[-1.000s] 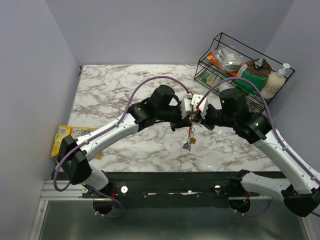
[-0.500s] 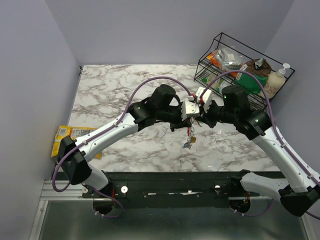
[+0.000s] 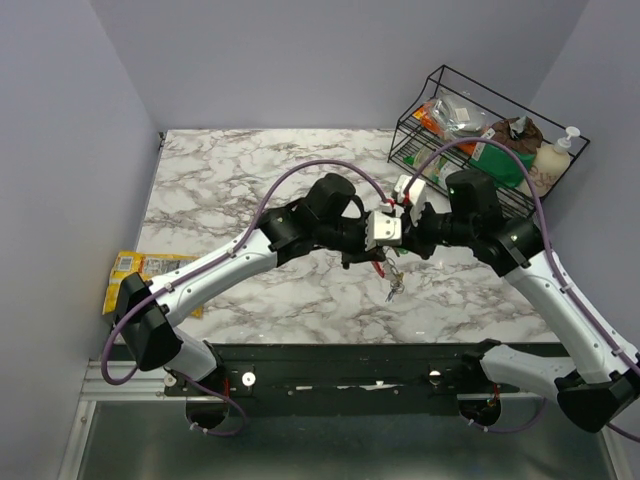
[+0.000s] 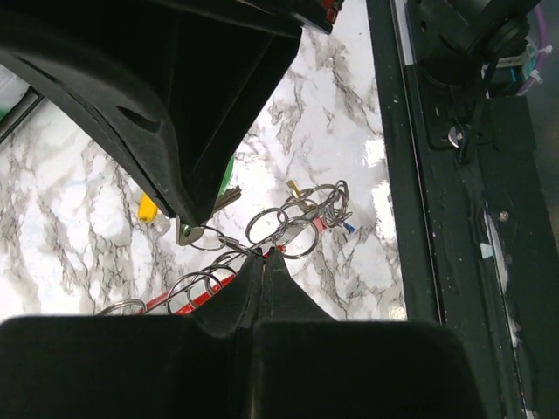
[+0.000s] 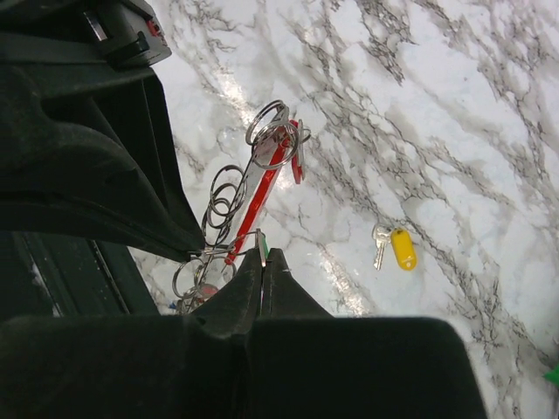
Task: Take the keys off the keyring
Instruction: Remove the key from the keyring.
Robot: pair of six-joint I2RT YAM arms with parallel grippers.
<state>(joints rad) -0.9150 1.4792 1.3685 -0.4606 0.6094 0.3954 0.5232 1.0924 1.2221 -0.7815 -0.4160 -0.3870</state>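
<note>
Key removal under way: left gripper point(image 4: 264, 256) has its jaws shut on the keyring point(image 5: 262, 188), and right gripper point(image 5: 263, 255) apparently pinches a green key point(image 4: 229, 179). Next, draw them apart.

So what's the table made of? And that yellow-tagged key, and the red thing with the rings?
Table: looks like marble, white with grey veins, polished, since lights glare off it; could be printed laminate.
Yellow-tagged key: smooth plastic-looking tag, shiny metal head and blade.
Keyring: glossy red bar, painted metal or plastic, carrying thin silvery wire rings.
</note>
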